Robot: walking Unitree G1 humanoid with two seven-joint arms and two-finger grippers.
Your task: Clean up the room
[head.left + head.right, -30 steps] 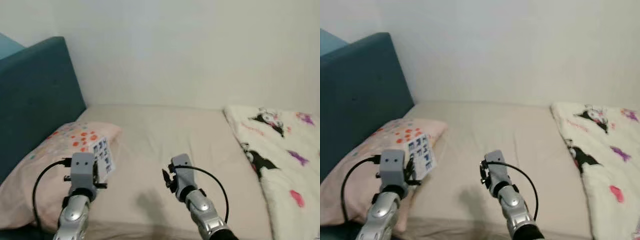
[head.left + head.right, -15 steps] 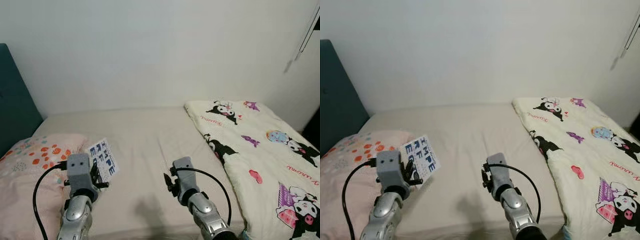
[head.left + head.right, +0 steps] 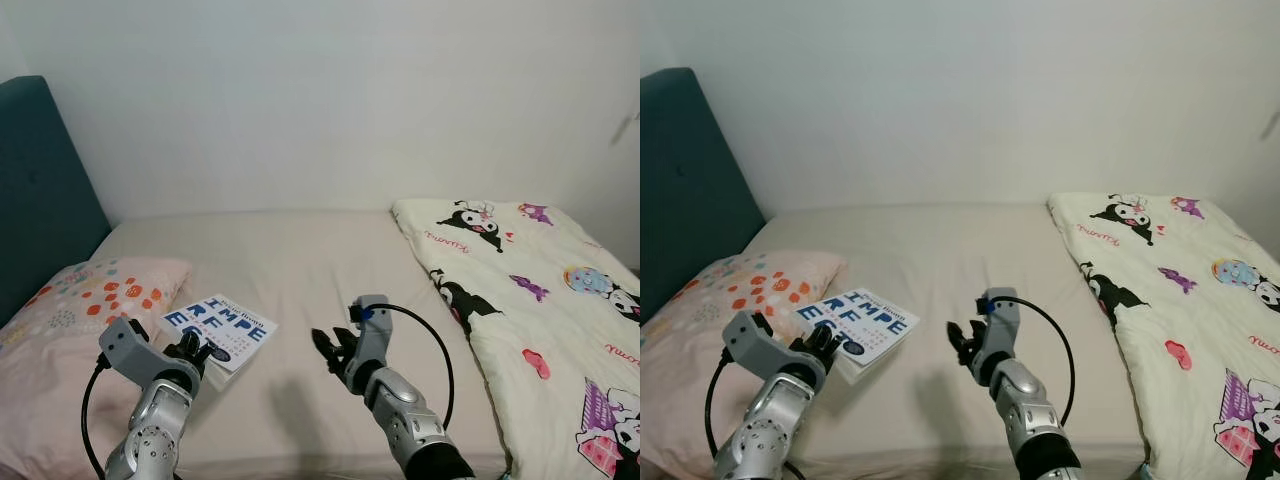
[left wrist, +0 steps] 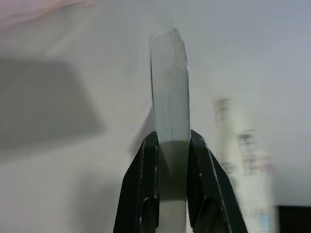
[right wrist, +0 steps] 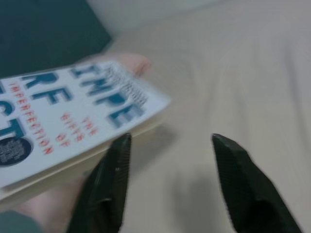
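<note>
A white book (image 3: 221, 330) with blue block letters on its cover is held flat over the beige bed (image 3: 300, 270), beside a spotted pink pillow (image 3: 70, 320). My left gripper (image 3: 192, 351) is shut on the book's near edge; in the left wrist view the book (image 4: 169, 97) shows edge-on between the black fingers (image 4: 143, 194). My right gripper (image 3: 327, 347) hovers open over the mattress just right of the book, its fingers (image 5: 109, 184) spread, with the book cover (image 5: 58, 116) in front of it.
A teal headboard (image 3: 40, 200) stands at the left. A cream blanket with cartoon prints (image 3: 530, 290) covers the bed's right side. A white wall (image 3: 330, 100) runs behind the bed. Bare mattress lies between pillow and blanket.
The camera has swung, keeping the headboard in sight. The book has tipped from upright to lying flat in my left gripper. My right gripper has turned toward the book.
</note>
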